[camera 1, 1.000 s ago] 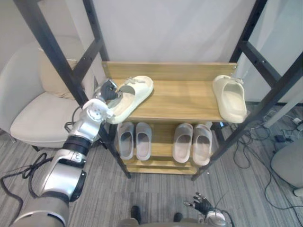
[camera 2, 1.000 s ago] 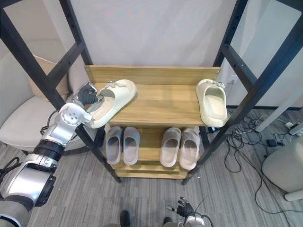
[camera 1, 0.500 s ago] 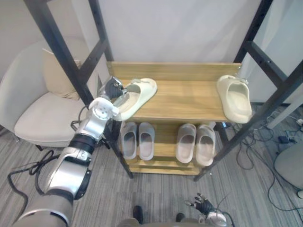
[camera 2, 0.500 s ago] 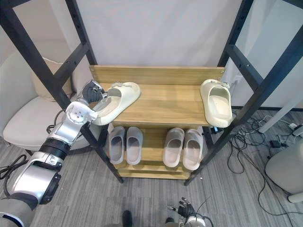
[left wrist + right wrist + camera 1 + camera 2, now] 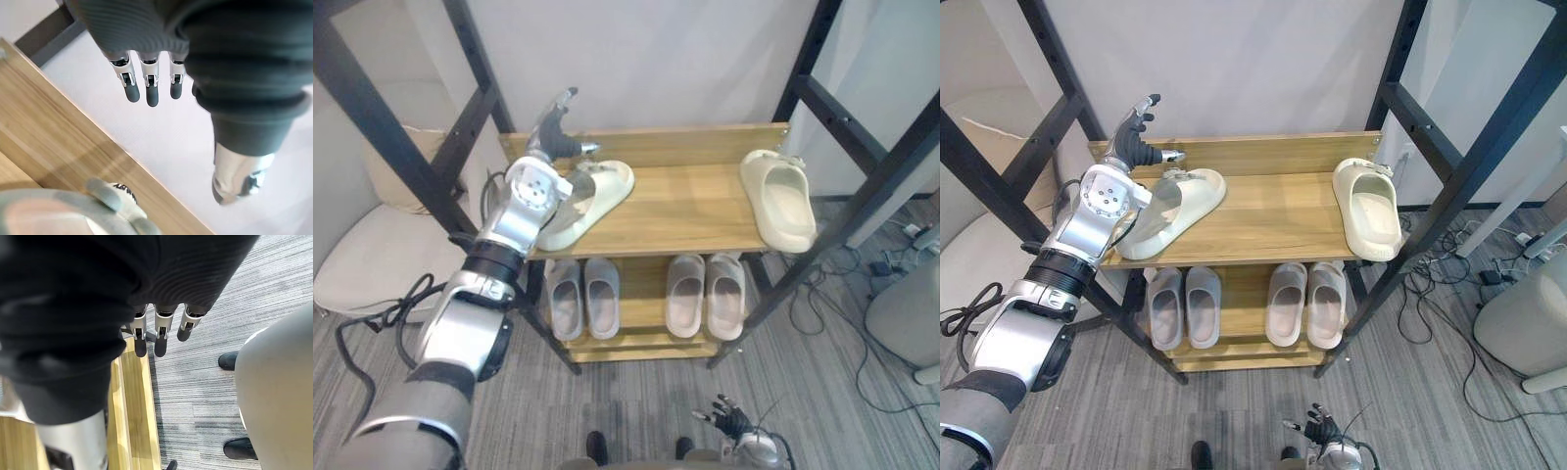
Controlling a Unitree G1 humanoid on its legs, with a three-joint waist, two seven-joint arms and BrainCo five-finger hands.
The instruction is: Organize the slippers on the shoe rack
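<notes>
**Left hand off the slipper**

Left hand (image 5: 1133, 145) has lifted clear, fingers spread and holding nothing; half a second back it gripped the cream slipper (image 5: 1180, 196). That slipper now lies askew at the left end of the top shelf (image 5: 1273, 211), well apart from its mate (image 5: 1368, 208) at the right. Pairing looks unfinished. Right hand (image 5: 729, 423) hangs low, fingers relaxed.

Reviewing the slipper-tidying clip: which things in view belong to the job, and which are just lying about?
Job: shoe rack; left cream slipper; right cream slipper; left grey pair; right grey pair; left hand, open above the left slipper.
Lying about: white chair; grey rounded object.
</notes>
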